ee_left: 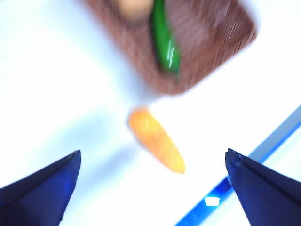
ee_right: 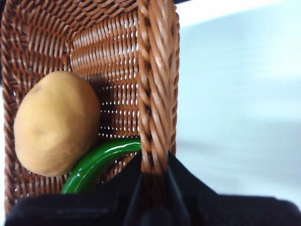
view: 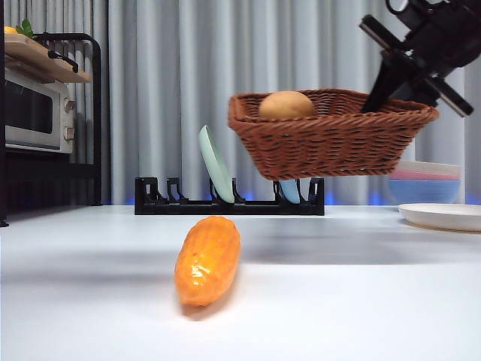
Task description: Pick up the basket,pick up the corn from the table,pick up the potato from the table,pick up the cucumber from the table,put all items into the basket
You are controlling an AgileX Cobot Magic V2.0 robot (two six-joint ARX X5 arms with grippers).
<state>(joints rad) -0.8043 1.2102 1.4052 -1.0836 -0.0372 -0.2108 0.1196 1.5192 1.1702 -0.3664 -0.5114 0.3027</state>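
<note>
Up off the table (view: 338, 301), the basket (view: 331, 135) hangs in the air, gripped by the right gripper (ee_right: 155, 165). Its two black jaws are clamped on the braided rim of one basket side, one jaw inside the wall and one outside, so the rim runs straight out from between them. In the front view this gripper (view: 387, 83) comes down from the top corner as a big dark shape and meets the basket's edge there.

Just inside the wall from the jaws lie two things in the basket. The potato (ee_right: 56, 123) sits against the far wall from the clamped rim, and the cucumber (ee_right: 96, 162) curves beside it, one end close to the inner jaw and the other out of sight behind the gripper. From the front only the potato's rounded top (view: 285, 105) shows above the rim.

The corn (view: 207, 259) lies flat on the table, below the raised basket and apart from it. The left gripper (ee_left: 150, 165) hovers above the corn with its jaws wide apart and nothing in them; the corn (ee_left: 157, 146) lies between the two tips and a little beyond them, untouched. Farther out past the corn, that blurred view shows the basket (ee_left: 207, 52) with the cucumber (ee_left: 164, 40) in it.
</note>
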